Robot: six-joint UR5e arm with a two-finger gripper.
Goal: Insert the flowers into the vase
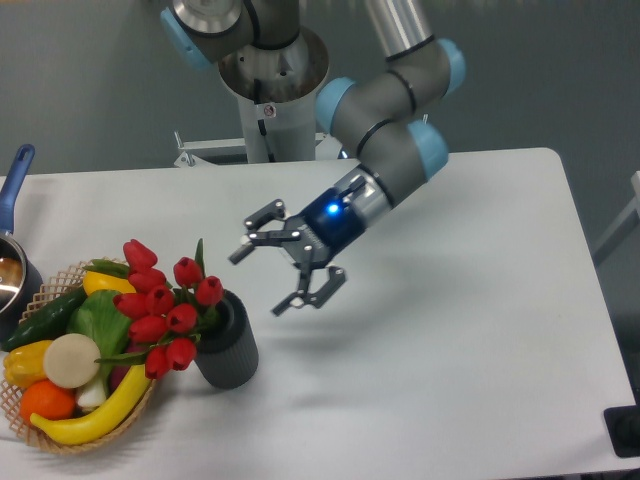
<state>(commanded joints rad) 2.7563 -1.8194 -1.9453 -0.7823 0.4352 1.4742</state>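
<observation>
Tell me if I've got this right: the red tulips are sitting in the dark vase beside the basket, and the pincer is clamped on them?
Not quite. The camera view shows the pincer open and up in the air to the right, touching nothing. The rest holds: the red tulips sit in the dark vase, leaning over the basket beside it.

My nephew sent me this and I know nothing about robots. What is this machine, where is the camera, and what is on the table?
It is a jointed robot arm, filmed by one fixed camera looking down at a white table from the front. At the arm's end is a gripper with two fingers, spread open in the air and holding nothing. To its left, red flowers stand in a dark vase, leaning over toward a wicker basket of toy vegetables. A pot with a blue handle sits at the left edge. The arm's job is putting the flowers into the vase, which looks done.
</observation>
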